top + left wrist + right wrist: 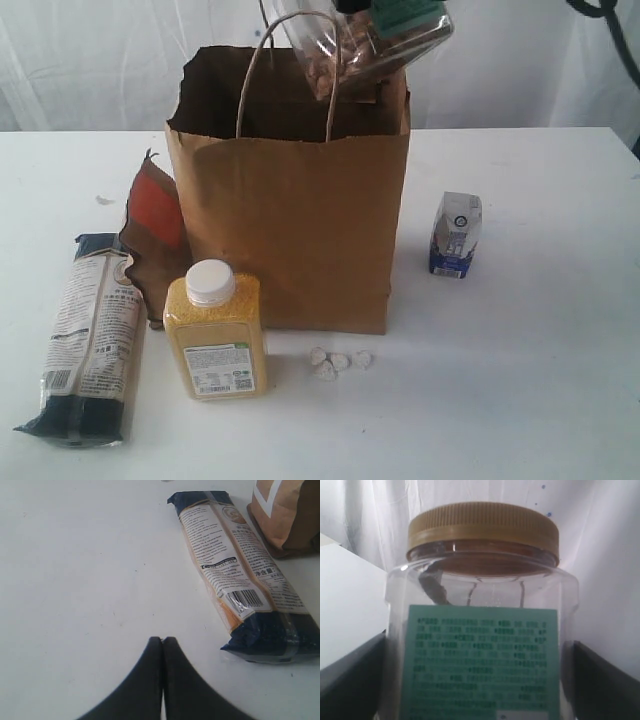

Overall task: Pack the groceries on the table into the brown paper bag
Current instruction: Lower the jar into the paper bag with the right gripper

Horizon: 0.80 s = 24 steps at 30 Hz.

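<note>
The brown paper bag (290,230) stands upright and open at the middle of the table (520,380). Just above its open top hangs a clear jar (340,50), tilted. My right gripper (480,680) is shut on that gold-lidded jar (482,630), one finger on each side of its green label. The noodle packet (90,335), the brown-red pouch (150,240) and the yellow-grain bottle (213,330) lie left of and in front of the bag. My left gripper (162,640) is shut and empty over bare table beside the noodle packet (235,575).
A small blue-white carton (456,235) stands right of the bag. Several tiny white lumps (338,362) lie in front of the bag. The bag's paper loop handle (285,60) rises in front of the jar. White curtains hang behind the table.
</note>
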Each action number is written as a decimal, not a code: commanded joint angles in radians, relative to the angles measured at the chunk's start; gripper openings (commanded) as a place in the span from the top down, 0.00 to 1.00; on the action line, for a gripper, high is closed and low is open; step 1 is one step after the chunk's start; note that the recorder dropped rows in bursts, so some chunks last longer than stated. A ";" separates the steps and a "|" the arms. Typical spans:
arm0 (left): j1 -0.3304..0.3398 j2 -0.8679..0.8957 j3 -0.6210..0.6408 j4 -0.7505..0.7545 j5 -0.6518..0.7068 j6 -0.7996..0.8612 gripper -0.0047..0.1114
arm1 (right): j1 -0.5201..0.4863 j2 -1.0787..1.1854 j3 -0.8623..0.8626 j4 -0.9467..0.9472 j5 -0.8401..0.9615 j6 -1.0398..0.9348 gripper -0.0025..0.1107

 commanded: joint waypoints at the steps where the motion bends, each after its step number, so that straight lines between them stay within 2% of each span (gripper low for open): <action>1: 0.000 -0.004 0.007 -0.004 0.006 0.000 0.96 | 0.016 0.007 -0.013 0.009 -0.043 -0.008 0.92; 9: 0.000 -0.004 0.007 -0.004 0.006 0.000 0.96 | 0.017 0.046 -0.013 0.009 -0.043 -0.008 0.83; 18: 0.000 -0.004 0.007 -0.004 0.006 0.000 0.96 | 0.018 0.071 -0.013 0.014 -0.041 -0.008 0.80; 24: 0.000 -0.004 0.007 -0.004 0.006 0.000 0.96 | 0.018 0.071 -0.013 0.014 -0.041 -0.008 0.66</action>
